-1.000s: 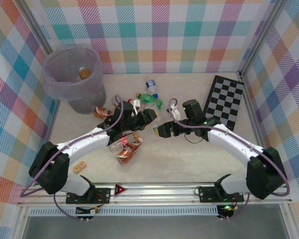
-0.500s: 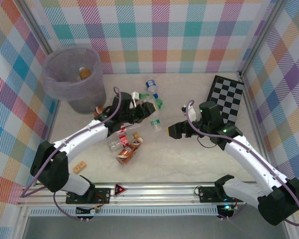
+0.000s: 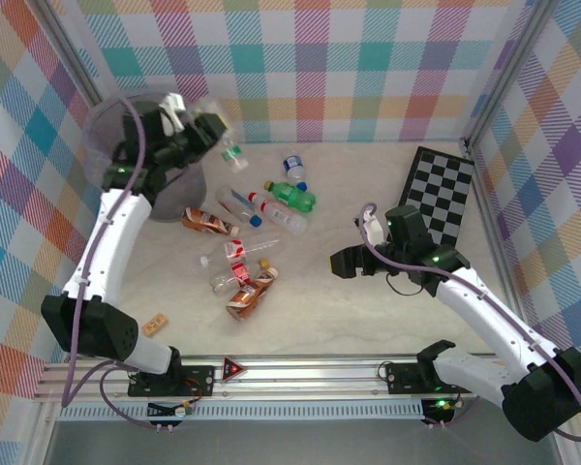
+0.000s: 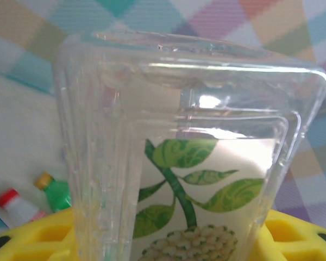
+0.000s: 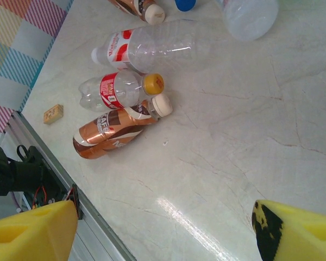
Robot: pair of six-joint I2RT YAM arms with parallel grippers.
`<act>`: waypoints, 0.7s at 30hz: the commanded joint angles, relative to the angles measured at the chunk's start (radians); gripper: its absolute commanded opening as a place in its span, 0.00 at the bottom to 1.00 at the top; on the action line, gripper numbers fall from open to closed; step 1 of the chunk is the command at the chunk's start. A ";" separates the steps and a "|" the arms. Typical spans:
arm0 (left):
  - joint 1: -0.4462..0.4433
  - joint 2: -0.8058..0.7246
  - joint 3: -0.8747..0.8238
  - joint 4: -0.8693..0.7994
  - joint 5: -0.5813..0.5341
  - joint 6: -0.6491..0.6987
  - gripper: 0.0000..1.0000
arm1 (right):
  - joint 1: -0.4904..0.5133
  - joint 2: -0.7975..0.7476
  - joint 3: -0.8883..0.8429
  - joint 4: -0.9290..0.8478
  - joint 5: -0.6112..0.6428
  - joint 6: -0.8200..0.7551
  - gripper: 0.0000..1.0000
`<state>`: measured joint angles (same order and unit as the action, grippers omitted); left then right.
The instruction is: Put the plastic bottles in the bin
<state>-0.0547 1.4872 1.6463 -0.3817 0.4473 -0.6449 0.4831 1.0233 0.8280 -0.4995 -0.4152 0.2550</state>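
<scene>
The left gripper [image 3: 205,126] pinches a clear leaf-labelled bottle [image 4: 185,163] at the right rim of the bin [image 3: 169,196]. The bin holds at least one bottle. Other bottles [image 3: 247,276] lie on the table [image 3: 368,320], right of the bin. The right gripper [image 3: 340,262] hangs farther right, fingers spread and empty.

Nine bottles can be counted outside the bin. Two are clear blue-capped bottles [image 3: 292,167] [image 3: 237,201], one is a green bottle [image 3: 295,197], and one is a clear red-capped bottle [image 3: 281,217]. There are two clear red-labelled bottles [image 5: 152,48] [image 5: 117,89] and two brown bottles [image 5: 117,130] [image 3: 206,222]. One more is a clear leaf-labelled bottle [image 4: 195,179]. At least one more bottle lies inside the bin [image 3: 169,189]. There is one bin, one checkerboard [image 3: 436,203] and one small tan block [image 3: 155,325]. Two robot arms [image 3: 107,242] [image 3: 484,310] complete the count.
</scene>
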 commanded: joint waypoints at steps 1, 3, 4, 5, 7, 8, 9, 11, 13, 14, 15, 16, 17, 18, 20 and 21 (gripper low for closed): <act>0.102 0.011 0.063 -0.036 0.026 0.011 0.18 | -0.006 -0.032 -0.012 -0.023 -0.001 0.012 0.84; 0.171 0.025 0.084 -0.018 0.039 -0.019 0.11 | -0.005 -0.040 -0.018 -0.024 -0.008 0.015 0.84; 0.204 0.038 0.097 -0.012 0.041 -0.032 0.09 | -0.006 -0.046 -0.023 -0.024 -0.012 0.017 0.84; 0.229 0.054 0.118 -0.017 0.039 -0.037 0.08 | -0.006 -0.051 -0.028 -0.023 -0.013 0.019 0.84; 0.276 0.110 0.191 -0.075 0.013 -0.021 0.03 | -0.006 -0.055 -0.034 -0.025 -0.017 0.022 0.84; 0.291 0.141 0.232 -0.105 0.000 -0.009 0.02 | -0.006 -0.057 -0.038 -0.026 -0.019 0.023 0.84; 0.306 0.184 0.294 -0.149 -0.015 0.010 0.01 | -0.007 -0.059 -0.042 -0.026 -0.020 0.026 0.84; 0.320 0.277 0.428 -0.263 -0.051 0.059 0.00 | -0.007 -0.063 -0.052 -0.021 -0.020 0.032 0.84; 0.323 0.376 0.562 -0.381 -0.104 0.114 0.00 | -0.008 -0.065 -0.068 -0.015 -0.016 0.037 0.84; 0.322 0.411 0.611 -0.418 -0.118 0.132 0.00 | -0.007 -0.065 -0.076 -0.012 -0.016 0.042 0.84; 0.323 0.450 0.652 -0.451 -0.129 0.144 0.00 | -0.008 -0.068 -0.083 -0.011 -0.016 0.047 0.84; 0.323 0.480 0.685 -0.476 -0.139 0.160 0.00 | -0.008 -0.069 -0.090 -0.008 -0.015 0.052 0.84; 0.323 0.500 0.701 -0.492 -0.149 0.169 0.00 | -0.008 -0.073 -0.093 -0.008 -0.015 0.055 0.84; 0.322 0.518 0.711 -0.506 -0.168 0.183 0.00 | -0.008 -0.077 -0.097 -0.009 -0.012 0.058 0.84; 0.323 0.539 0.710 -0.519 -0.205 0.206 0.00 | -0.007 -0.087 -0.098 -0.016 -0.005 0.060 0.84; 0.322 0.548 0.710 -0.528 -0.218 0.217 0.00 | -0.008 -0.092 -0.097 -0.019 -0.002 0.060 0.84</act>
<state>0.2634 2.0235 2.3207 -0.8120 0.2909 -0.4961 0.4831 0.9592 0.7364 -0.5175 -0.4152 0.3023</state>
